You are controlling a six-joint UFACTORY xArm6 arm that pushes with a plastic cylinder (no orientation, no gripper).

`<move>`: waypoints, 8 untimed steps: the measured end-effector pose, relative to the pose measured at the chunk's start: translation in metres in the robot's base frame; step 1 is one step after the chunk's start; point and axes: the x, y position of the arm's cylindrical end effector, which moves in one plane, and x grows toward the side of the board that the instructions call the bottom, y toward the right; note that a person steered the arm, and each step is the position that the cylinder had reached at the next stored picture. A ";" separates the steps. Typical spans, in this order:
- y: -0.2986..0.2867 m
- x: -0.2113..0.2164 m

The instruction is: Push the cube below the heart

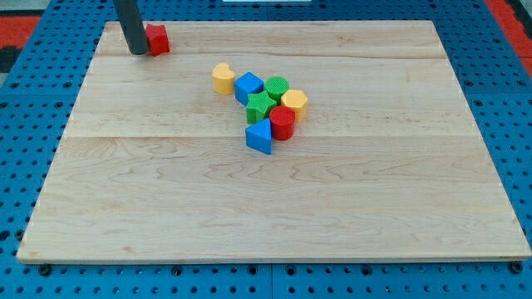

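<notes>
My tip (137, 51) rests on the board near the view's top left, touching the left side of a red block (157, 39). A yellow heart (222, 78) lies right of it, at the left end of a cluster. A blue cube (248, 87) sits just right of the heart. The cluster also holds a green cylinder-like block (277, 87), a yellow hexagon (294, 103), a green block (260, 106), a red cylinder (283, 123) and a blue triangular block (259, 137).
The wooden board (274, 208) lies on a blue pegboard table (25, 166). The board's top edge runs just behind the red block.
</notes>
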 end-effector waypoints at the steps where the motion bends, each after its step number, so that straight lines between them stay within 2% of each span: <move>1: 0.000 0.045; 3: 0.031 0.064; 4: 0.031 0.060; 5: 0.046 0.029; 7: 0.156 0.010; 8: 0.221 0.033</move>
